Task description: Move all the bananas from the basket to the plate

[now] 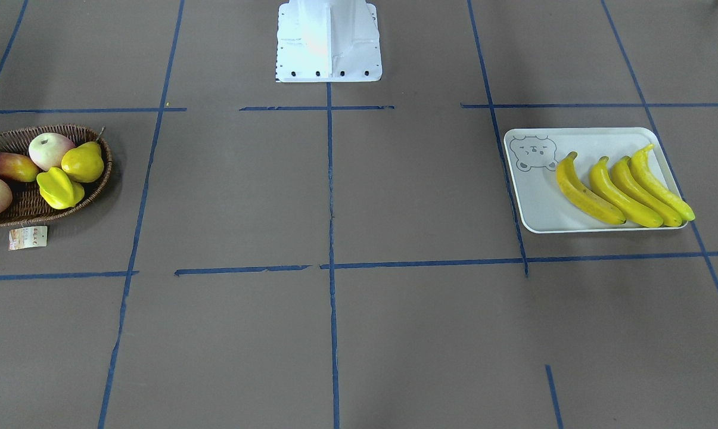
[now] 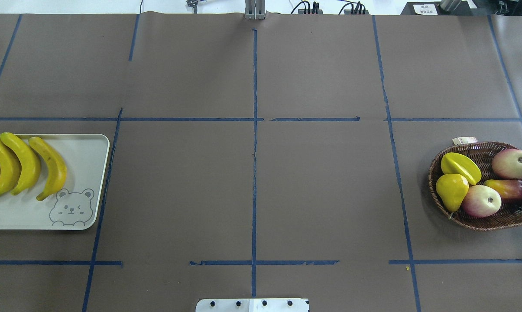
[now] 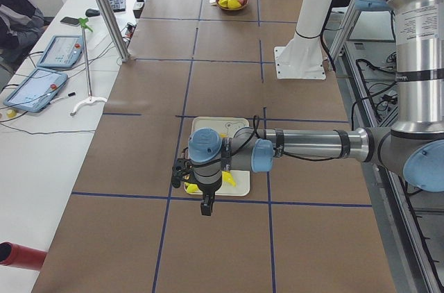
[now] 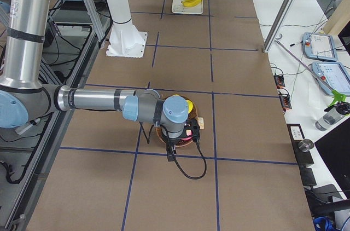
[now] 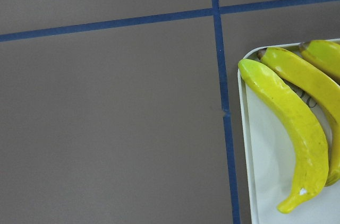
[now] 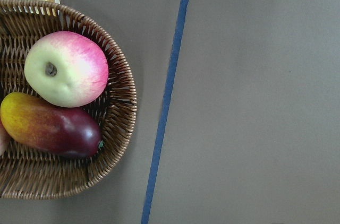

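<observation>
Left gripper (image 3: 207, 204) hangs just beside the plate (image 1: 540, 208), where all four bananas (image 1: 624, 190) lie side by side. Right gripper (image 4: 171, 154) hovers just beside the basket (image 2: 481, 222). From where I stand I cannot tell how wide either gripper is.

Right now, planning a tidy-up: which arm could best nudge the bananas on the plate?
Left. The left gripper hangs just beside the plate and bananas; the right gripper is just beside the basket at the table's other end.

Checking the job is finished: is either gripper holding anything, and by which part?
Seemingly nothing: all four glossy yellow plastic bananas lie on the pale rectangular plate; neither wrist view shows anything held.
</observation>
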`<state>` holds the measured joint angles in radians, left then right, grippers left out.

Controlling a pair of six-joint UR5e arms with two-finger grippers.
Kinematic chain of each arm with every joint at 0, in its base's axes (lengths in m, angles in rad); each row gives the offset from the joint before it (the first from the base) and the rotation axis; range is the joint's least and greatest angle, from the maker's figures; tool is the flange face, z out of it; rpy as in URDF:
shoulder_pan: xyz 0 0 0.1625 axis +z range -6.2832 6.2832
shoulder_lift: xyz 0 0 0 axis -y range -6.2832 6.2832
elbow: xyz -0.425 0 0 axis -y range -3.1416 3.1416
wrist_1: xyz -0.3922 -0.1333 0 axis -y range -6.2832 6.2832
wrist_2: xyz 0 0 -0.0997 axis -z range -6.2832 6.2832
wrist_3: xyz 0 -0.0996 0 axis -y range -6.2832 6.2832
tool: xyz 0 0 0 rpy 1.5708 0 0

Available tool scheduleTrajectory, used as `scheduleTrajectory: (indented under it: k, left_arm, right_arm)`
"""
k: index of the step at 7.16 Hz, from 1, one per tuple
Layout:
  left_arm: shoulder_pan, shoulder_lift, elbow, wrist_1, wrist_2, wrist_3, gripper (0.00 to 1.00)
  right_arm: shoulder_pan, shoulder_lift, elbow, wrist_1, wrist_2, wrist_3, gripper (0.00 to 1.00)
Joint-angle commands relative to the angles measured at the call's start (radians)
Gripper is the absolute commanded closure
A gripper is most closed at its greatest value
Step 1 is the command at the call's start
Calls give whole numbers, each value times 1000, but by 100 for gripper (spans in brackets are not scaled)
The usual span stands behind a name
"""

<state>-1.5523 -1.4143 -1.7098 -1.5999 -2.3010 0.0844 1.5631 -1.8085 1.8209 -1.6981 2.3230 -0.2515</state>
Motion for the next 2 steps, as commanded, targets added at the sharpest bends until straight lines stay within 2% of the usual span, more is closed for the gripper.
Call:
scheduleTrajectory:
  k: [1, 2]
  left_arm:
    - [0, 0, -4, 0, 0, 2, 0]
    - [0, 0, -4, 0, 0, 2, 0]
  right_arm:
    - [0, 0, 0, 0, -1, 0, 0]
    - [0, 0, 0, 0, -1, 0, 0]
